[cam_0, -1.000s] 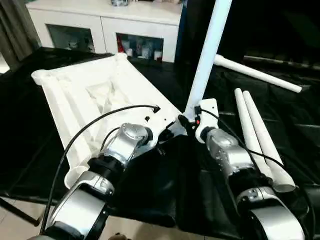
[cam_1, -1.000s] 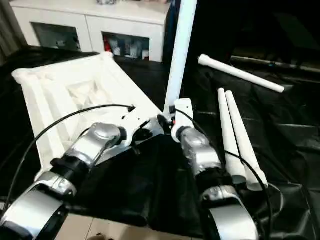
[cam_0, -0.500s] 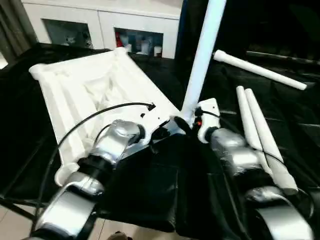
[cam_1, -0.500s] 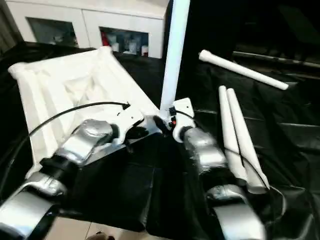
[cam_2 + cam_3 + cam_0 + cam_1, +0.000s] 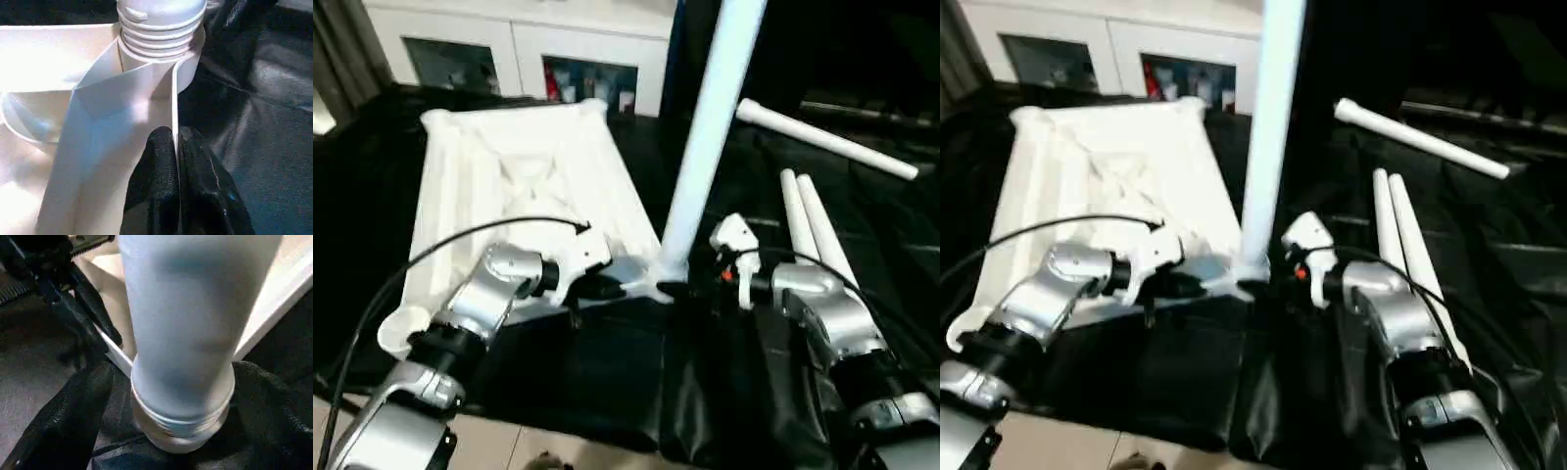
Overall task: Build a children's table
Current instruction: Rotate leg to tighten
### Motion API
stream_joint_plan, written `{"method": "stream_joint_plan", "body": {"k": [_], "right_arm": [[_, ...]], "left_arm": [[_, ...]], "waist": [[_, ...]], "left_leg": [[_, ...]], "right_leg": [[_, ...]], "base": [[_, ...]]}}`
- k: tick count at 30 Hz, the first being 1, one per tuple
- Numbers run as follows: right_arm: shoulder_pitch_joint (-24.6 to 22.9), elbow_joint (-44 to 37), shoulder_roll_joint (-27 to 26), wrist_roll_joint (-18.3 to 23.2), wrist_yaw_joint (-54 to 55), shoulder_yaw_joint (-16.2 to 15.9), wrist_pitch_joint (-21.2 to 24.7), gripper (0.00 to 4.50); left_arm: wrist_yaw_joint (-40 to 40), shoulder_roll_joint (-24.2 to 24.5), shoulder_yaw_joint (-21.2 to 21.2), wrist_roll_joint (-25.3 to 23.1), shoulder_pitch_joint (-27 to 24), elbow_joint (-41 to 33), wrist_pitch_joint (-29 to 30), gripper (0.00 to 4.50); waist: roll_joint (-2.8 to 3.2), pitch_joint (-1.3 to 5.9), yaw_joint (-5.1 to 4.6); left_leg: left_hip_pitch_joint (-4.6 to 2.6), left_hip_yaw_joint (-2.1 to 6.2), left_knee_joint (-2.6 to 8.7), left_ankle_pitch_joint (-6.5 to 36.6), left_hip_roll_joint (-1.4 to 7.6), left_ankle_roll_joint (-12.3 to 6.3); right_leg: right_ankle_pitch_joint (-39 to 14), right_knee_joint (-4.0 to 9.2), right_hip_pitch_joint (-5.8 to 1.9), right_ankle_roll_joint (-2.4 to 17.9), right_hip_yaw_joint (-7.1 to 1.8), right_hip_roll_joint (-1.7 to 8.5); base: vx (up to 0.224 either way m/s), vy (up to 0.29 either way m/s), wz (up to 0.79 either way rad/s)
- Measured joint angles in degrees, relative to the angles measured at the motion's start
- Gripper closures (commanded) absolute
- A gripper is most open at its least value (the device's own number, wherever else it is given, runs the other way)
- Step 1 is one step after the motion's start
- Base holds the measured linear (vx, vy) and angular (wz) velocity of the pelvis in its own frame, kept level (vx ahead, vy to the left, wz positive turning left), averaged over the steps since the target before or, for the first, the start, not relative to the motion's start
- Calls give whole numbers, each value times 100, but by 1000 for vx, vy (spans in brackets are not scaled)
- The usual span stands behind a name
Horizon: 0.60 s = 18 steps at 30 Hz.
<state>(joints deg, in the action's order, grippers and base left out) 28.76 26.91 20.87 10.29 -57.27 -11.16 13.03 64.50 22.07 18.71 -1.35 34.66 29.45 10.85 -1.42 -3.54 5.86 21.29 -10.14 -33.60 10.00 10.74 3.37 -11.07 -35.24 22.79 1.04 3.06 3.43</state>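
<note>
Two wrist close-ups: left hand (image 5: 177, 161) pinching tabletop (image 5: 58, 68) rim, leg (image 5: 186, 333) threads.

Smooth white plastic tabletop (image 5: 519, 186) and ridged-base leg (image 5: 705, 147) on glossy, wrinkled black sheeting (image 5: 636, 372); silver metal forearm (image 5: 822, 313), matt black rubbery fingers (image 5: 161, 196), glass-fronted white cabinet (image 5: 548, 49)

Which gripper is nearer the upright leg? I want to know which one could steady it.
Right. The right gripper straddles the upright leg at its base, fingers open on either side. The left gripper is shut on the tabletop rim beside the socket.
</note>
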Motion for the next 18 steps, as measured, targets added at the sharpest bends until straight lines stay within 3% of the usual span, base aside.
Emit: {"method": "stream_joint_plan", "body": {"k": [6, 11, 18], "right_arm": [[31, 34, -43, -142, 64, -62, -75, 50], [48, 85, -88, -147, 99, -57, -77, 113], [47, 87, -98, -144, 98, -49, -62, 154]], "left_arm": [[12, -1, 19, -2, -15, -55, -2, 450], [45, 15, 29, -4, -42, -113, 0, 450], [101, 49, 25, -2, -67, -160, 19, 450]], "waist": [[-2, -1, 34], [-2, -1, 61], [-2, -1, 59]], "left_leg": [[2, -1, 3, 0, 1, 0], [6, -2, 1, 0, 0, 0], [5, -2, 0, 0, 1, 0]], "right_leg": [[0, -1, 5, 0, 0, 0], [0, 0, 6, 0, 0, 0], [0, -1, 6, 0, 0, 0]], "base": [[0, 0, 0], [0, 0, 0], [0, 0, 0]]}}
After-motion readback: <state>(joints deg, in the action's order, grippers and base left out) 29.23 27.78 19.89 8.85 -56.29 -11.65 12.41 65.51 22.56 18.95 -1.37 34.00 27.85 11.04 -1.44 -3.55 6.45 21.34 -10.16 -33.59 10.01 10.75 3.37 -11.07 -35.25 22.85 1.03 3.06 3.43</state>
